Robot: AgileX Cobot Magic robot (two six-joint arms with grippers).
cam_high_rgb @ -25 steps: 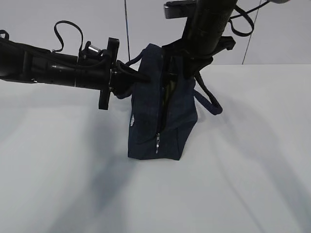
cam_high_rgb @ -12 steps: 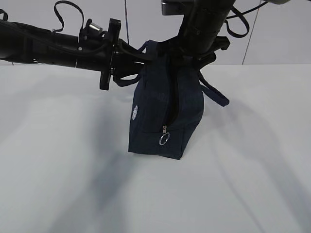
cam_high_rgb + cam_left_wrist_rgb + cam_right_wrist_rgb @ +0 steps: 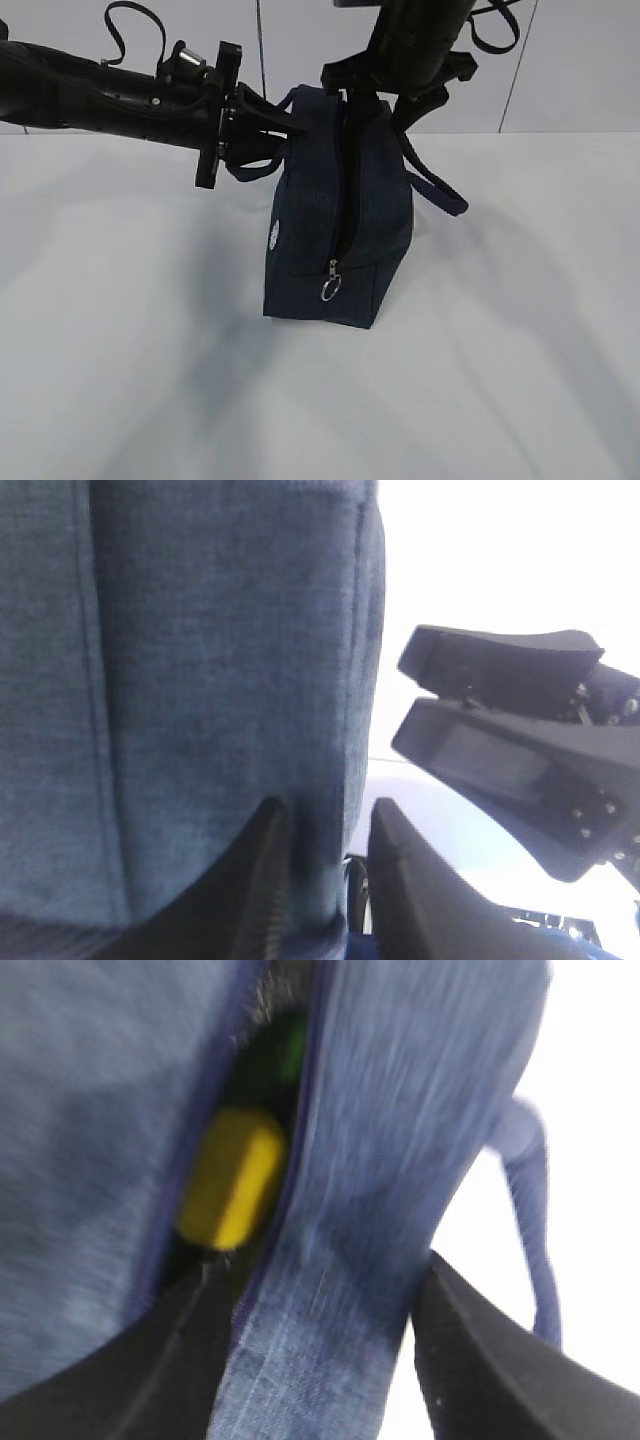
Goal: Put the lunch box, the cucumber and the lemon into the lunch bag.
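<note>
The lunch bag (image 3: 335, 225) stands upright at the table's (image 3: 120, 380) centre, its ring pull (image 3: 331, 290) hanging low on the near face. Through the open slit the lemon (image 3: 232, 1190) lies inside — something green above it at 12 o'clock. The left gripper (image 3: 290, 125), at the bag's 10 o'clock, stands slightly parted astride a fabric edge. The right gripper (image 3: 375, 100), at 12 o'clock, straddles the top panel — fingers (image 3: 480, 1360) apart; grip unclear for both.

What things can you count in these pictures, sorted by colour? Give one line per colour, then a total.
Navy: 1, the lunch bag
Yellow: 1, the lemon inside the bag's opening
Green: 1, a blurred green item deeper in the opening, too unclear to name
Black: 2, the left gripper and the right gripper
Total: 5
</note>
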